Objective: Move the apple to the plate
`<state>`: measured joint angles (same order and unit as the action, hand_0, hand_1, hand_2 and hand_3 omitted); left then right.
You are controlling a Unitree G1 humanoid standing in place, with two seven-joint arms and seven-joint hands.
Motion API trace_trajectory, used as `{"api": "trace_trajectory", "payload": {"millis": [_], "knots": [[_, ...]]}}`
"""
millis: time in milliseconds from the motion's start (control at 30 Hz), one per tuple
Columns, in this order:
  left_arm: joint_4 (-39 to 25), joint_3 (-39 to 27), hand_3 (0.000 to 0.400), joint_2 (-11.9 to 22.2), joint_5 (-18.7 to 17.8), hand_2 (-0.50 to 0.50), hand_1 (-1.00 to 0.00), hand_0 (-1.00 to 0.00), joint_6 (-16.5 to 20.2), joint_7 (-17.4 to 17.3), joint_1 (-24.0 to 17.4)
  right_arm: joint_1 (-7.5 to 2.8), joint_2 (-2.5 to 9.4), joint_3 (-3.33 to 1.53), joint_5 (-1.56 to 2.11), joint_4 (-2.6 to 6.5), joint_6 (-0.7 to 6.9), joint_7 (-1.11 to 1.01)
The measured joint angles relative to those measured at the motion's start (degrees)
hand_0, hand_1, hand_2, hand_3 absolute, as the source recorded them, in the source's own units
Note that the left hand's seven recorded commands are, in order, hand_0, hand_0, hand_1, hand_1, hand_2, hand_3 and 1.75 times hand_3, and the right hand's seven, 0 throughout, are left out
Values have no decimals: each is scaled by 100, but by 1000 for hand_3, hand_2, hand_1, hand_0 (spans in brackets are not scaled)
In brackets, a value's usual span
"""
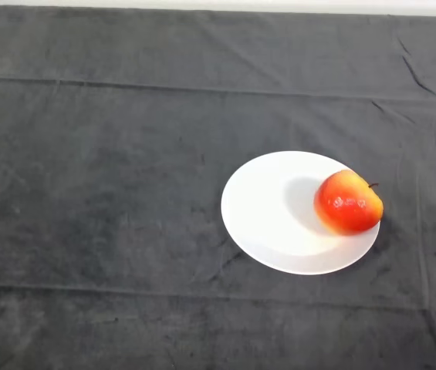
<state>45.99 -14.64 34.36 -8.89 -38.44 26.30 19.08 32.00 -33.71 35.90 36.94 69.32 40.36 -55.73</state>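
Apple (348, 202) was what I saw first from the head view: a red one with a yellow-orange top, sitting on the white plate (272, 216). It rested at the plate's right edge, its short stem pointing away to the right, and its shadow fell across the plate's middle. The plate lay on a dark grey, creased cloth, right of the counter's centre. I could not tell the hand's state, since no part of it showed in my feed.
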Motion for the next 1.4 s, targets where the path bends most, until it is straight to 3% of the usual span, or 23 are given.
{"api": "trace_trajectory", "payload": {"millis": [333,1400], "knots": [[209,-17,0,-17,137,0,0,0,-132,-64,201,0,0,0,0,0,0,0],[384,-232,0,-86,366,0,0,0,-274,-154,214,0,0,0,0,0,0,0]]}}
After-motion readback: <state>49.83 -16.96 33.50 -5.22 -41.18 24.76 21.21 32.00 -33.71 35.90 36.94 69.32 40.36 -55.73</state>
